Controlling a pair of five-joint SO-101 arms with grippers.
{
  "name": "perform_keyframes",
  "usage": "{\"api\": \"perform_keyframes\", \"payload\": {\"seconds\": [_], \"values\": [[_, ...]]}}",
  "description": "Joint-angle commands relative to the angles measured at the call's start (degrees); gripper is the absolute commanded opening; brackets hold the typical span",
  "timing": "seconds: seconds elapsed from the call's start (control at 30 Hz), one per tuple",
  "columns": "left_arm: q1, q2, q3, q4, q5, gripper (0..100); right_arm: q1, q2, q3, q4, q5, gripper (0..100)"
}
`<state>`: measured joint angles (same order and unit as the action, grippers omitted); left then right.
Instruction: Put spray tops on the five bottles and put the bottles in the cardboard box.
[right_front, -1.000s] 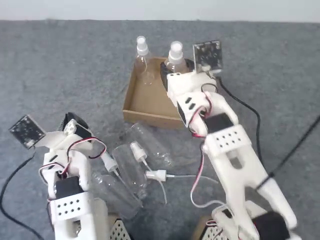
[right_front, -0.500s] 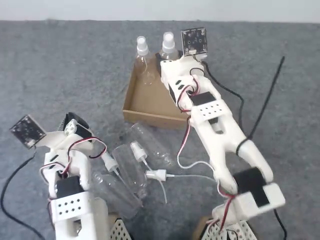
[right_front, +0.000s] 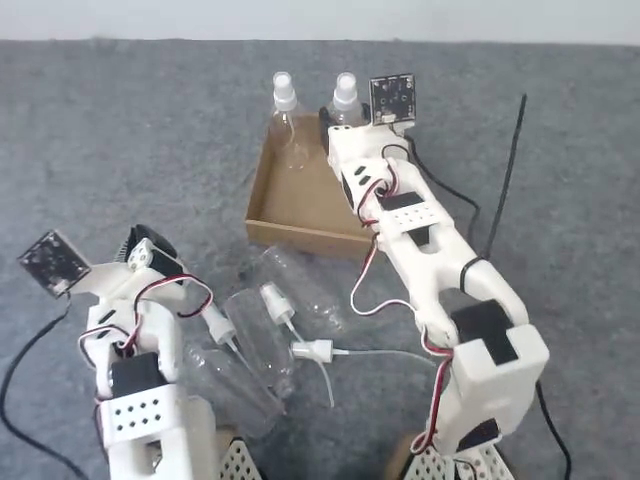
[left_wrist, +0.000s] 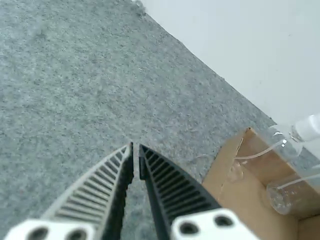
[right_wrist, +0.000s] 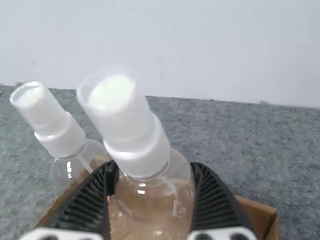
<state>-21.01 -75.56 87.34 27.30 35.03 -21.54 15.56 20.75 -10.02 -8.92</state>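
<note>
The cardboard box (right_front: 300, 200) stands open on the grey carpet. A clear bottle with a white spray top (right_front: 286, 120) stands in its far corner. Beside it a second capped bottle (right_front: 346, 98) (right_wrist: 127, 125) sits between the fingers of my right gripper (right_front: 338, 124) (right_wrist: 150, 200), which is shut on its body. Three uncapped clear bottles (right_front: 300, 285) (right_front: 255, 335) (right_front: 228, 382) lie on the carpet in front of the box. Loose spray tops (right_front: 275, 300) (right_front: 216, 325) (right_front: 316, 350) lie among them. My left gripper (right_front: 145, 245) (left_wrist: 135, 150) is shut and empty, low over the carpet left of the pile.
The right arm stretches from the near right across the box's right side, with its cables trailing on the carpet (right_front: 490, 220). The box corner (left_wrist: 250, 190) and both capped bottles show far off in the left wrist view. Bare carpet lies left of the box.
The right arm has stretched farther out and carried the capped bottle toward the box's far right corner, beside the other capped bottle. The left arm has kept still.
</note>
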Motion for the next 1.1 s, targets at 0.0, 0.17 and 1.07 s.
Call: {"api": "perform_keyframes", "payload": {"seconds": [0.0,0.17,1.07], "values": [[0.00,-1.23,-0.48,-0.09,-0.18,1,0.75,0.75,-7.56,-0.92,0.70,0.6],[0.00,-1.23,-0.40,-0.09,-0.18,1,0.75,5.58,-11.69,-0.84,0.70,0.6],[0.00,-1.23,-0.40,-0.09,-0.18,1,-1.45,8.48,-12.92,3.91,0.70,16.9]]}}
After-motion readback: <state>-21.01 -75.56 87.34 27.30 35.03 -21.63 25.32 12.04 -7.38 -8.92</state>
